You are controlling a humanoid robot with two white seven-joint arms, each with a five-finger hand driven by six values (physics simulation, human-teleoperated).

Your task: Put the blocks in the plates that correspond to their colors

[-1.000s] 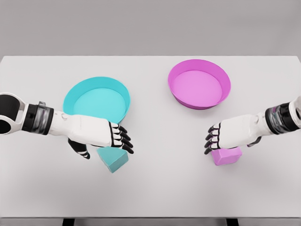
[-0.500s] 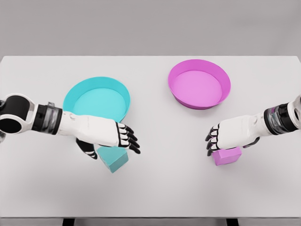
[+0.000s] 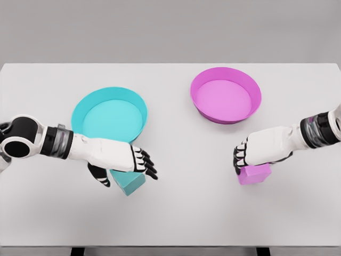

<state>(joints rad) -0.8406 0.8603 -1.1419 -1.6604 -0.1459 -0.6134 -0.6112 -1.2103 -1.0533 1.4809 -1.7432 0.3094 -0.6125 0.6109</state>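
Note:
A teal block (image 3: 130, 182) rests on the table in front of the teal plate (image 3: 85, 104). My left hand (image 3: 126, 172) is low over it, open, with the thumb on its left and the spread fingers (image 3: 145, 162) reaching past its top right. At the right, a pink block (image 3: 256, 175) sits on the table in front of the pink plate (image 3: 254, 90). My right hand (image 3: 259, 161) is closing on it from above, with the fingers (image 3: 240, 157) curled down over its left edge. The tops of both blocks are partly hidden by the hands.
The white table (image 3: 176, 213) ends close to the bottom of the view. Both plates stand behind the hands, teal at left centre and pink at right centre. About half a plate's width of bare table separates them.
My left hand slid right and down over the teal block. My right hand stayed at the pink block and curled its fingers, and that block shifted slightly left.

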